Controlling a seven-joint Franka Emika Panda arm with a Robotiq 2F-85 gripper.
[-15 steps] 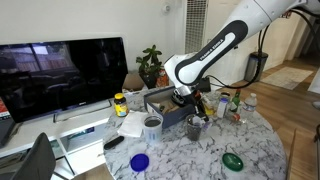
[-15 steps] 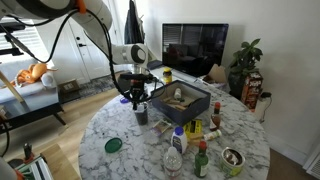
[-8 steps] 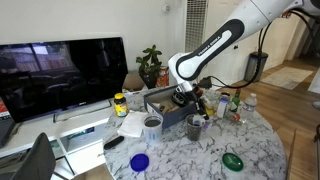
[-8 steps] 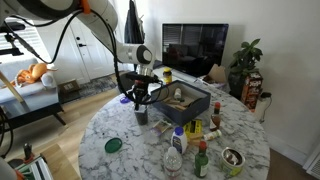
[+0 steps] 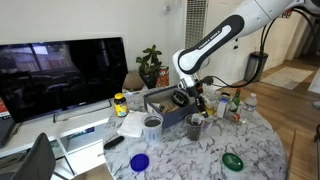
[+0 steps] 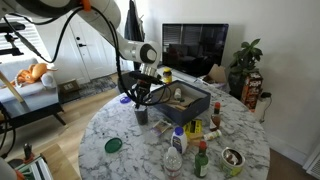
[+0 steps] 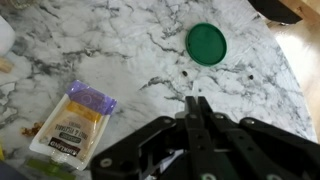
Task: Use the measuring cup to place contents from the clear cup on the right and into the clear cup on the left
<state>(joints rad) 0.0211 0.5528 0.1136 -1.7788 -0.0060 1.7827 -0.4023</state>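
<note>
My gripper [image 5: 205, 113] [image 6: 141, 95] hangs low over the marble table beside the dark tray [image 5: 160, 104] [image 6: 196, 102]. In the wrist view its fingers [image 7: 197, 101] are pressed together. A thin pale sliver shows at their tips and I cannot tell what it is. No measuring cup is clearly visible. Two clear cups stand in front of the tray, one to the left [image 5: 152, 125] and one to the right [image 5: 194, 127]. One cup [image 6: 141, 114] stands just below the gripper in an exterior view.
A green lid [image 5: 233, 160] [image 6: 113, 145] [image 7: 207, 42] and a blue lid [image 5: 139, 161] lie on the table. A purple-topped packet [image 7: 75, 120] lies below the wrist. Bottles [image 6: 176, 158] and a bowl [image 6: 233, 160] crowd one edge. A yellow jar [image 5: 120, 103] and a TV [image 5: 60, 72] stand behind.
The arm has shifted slightly toward the tray and a little upward. The fingers stay shut. The cups and lids have not moved.
</note>
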